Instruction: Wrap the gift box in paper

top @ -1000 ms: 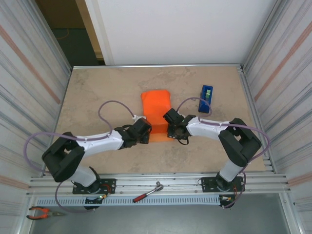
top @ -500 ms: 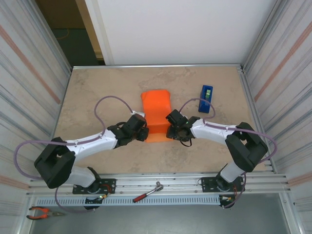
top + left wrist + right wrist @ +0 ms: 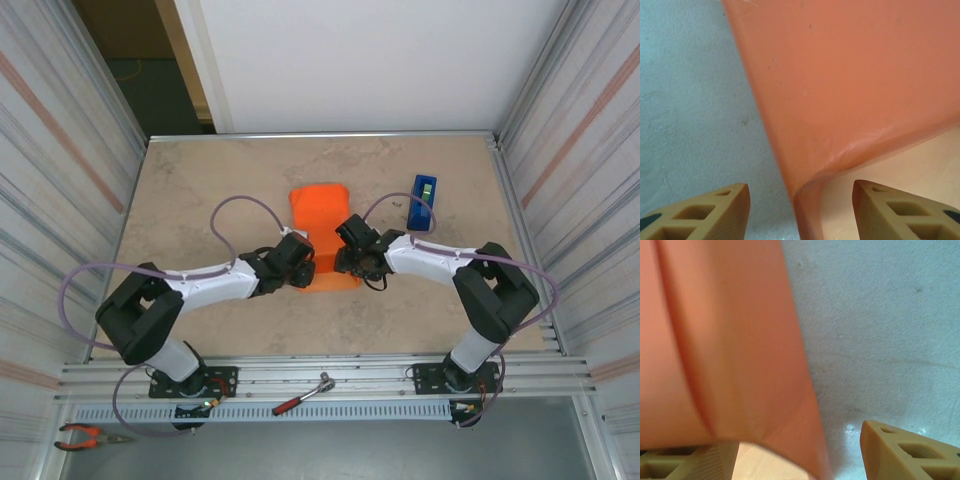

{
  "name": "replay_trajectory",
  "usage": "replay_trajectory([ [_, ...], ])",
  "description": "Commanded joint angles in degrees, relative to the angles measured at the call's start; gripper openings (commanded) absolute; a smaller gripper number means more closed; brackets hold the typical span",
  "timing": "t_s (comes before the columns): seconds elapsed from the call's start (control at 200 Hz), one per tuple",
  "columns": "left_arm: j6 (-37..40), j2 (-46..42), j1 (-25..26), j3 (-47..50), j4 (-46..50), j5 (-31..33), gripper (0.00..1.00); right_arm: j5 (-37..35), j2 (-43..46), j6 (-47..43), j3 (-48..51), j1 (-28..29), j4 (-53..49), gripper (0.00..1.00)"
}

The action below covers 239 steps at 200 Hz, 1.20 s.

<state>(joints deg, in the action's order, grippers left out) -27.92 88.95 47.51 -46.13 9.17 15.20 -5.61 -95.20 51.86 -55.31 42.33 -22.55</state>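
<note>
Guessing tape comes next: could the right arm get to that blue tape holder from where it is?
Probably yes. The blue tape holder stands on bare table just beyond the right claw, nothing between them, and the claw is open.

The paper is a bright orange, matte sheet folded over into a long bundle near the middle of the table. Its far end is rounded and puffed, and its near end lies flatter. In the left wrist view a creased corner curls up off the table, and a paler orange area shows beneath that raised edge.
</note>
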Motion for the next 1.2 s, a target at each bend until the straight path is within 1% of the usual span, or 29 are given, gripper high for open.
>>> replay_trajectory([
  [0.0, -2.9, 1.8, 0.2, -2.0, 0.4, 3.4, 0.57, -1.4, -1.5, -1.1, -1.1, -0.3, -0.6, 0.64],
  [0.22, -5.1, 4.8, 0.3, -3.5, 1.4, 5.3, 0.57, -1.8, -2.7, -0.4, -1.0, -0.8, 0.0, 0.62],
  [0.446, -5.7, 6.7, 0.6, -4.7, 2.3, 6.6, 0.57, -2.2, -3.9, 0.1, -1.7, -0.9, 0.3, 0.61],
  [0.777, -6.5, 8.0, 1.0, -4.8, 2.3, 6.8, 0.57, -2.6, -6.0, 1.0, -2.6, -0.8, 0.5, 0.49],
  [0.887, -6.7, 8.2, 1.0, -4.7, 2.2, 6.8, 0.56, -2.6, -6.2, 1.1, -2.6, -0.7, 0.5, 0.45],
  [1.007, -6.8, 8.3, 1.3, -4.4, 2.0, 6.8, 0.5, -2.5, -6.3, 1.1, -2.6, -0.6, 0.6, 0.37],
  [1.152, -7.1, 8.3, 1.9, -4.2, 1.9, 6.9, 0.4, -2.2, -6.4, 1.2, -2.5, -0.3, 0.9, 0.23],
  [1.193, -7.2, 8.3, 2.0, -4.2, 1.8, 7.1, 0.4, -2.0, -6.3, 1.2, -2.5, -0.2, 0.9, 0.16],
])
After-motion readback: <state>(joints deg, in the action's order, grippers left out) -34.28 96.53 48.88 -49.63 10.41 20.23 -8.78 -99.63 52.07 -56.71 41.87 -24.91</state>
